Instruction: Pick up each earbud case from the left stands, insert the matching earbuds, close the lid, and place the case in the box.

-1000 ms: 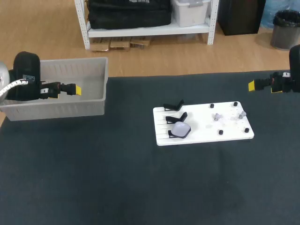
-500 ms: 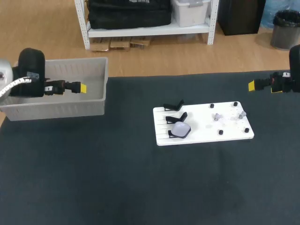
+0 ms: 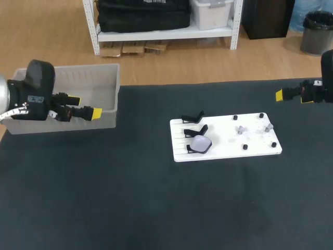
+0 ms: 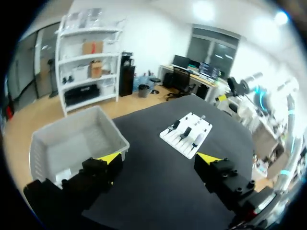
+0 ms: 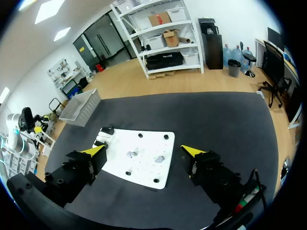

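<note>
Dark table (image 3: 156, 208) bears the earbud case (image 3: 200, 144), well apart from empty, wide-open left claw (image 3: 86, 107) and right claw (image 5: 143, 150).

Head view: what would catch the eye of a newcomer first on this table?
The white board near the middle of the dark table stands out, with a pale earbud case on a black stand at its left end. At the far left, the open left hand hangs by the grey box.

The bench (image 3: 156, 208) has a dark, matt cover. The box (image 3: 83, 67) is grey plastic; the board (image 3: 229, 147) smooth white.
</note>
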`<state>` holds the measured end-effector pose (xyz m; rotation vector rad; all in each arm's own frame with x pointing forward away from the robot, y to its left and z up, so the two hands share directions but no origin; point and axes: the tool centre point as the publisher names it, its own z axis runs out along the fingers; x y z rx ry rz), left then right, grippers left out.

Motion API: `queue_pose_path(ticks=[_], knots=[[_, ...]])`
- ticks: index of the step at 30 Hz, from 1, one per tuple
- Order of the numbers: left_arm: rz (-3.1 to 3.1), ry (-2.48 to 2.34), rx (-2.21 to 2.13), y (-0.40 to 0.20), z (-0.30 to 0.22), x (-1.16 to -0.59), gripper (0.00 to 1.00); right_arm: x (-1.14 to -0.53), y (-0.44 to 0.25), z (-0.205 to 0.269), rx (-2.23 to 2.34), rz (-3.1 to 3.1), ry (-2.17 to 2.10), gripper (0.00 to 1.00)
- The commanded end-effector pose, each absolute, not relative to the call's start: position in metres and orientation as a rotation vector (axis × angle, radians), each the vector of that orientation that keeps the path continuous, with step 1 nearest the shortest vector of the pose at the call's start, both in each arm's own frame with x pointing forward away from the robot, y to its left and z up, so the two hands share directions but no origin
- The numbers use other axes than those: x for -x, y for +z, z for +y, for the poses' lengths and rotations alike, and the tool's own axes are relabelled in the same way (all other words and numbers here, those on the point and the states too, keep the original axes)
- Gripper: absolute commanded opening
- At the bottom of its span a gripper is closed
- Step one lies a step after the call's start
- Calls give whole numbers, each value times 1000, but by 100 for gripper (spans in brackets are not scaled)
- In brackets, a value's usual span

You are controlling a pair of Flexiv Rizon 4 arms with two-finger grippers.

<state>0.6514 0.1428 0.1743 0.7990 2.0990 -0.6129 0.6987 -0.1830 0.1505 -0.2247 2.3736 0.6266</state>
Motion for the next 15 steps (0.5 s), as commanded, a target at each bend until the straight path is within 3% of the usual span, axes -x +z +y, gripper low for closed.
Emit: queue_pose_path(ticks=[1, 10, 15], knots=[[1518, -953, -1171, 172, 151, -649, 100, -699, 150, -184, 228, 2373, 630, 100], [1518, -953, -1171, 172, 151, -649, 100, -699, 150, -184, 228, 2373, 630, 100], [1599, -871, -1103, 154, 108, -644, 100, -699, 150, -184, 228, 2373, 630, 100]])
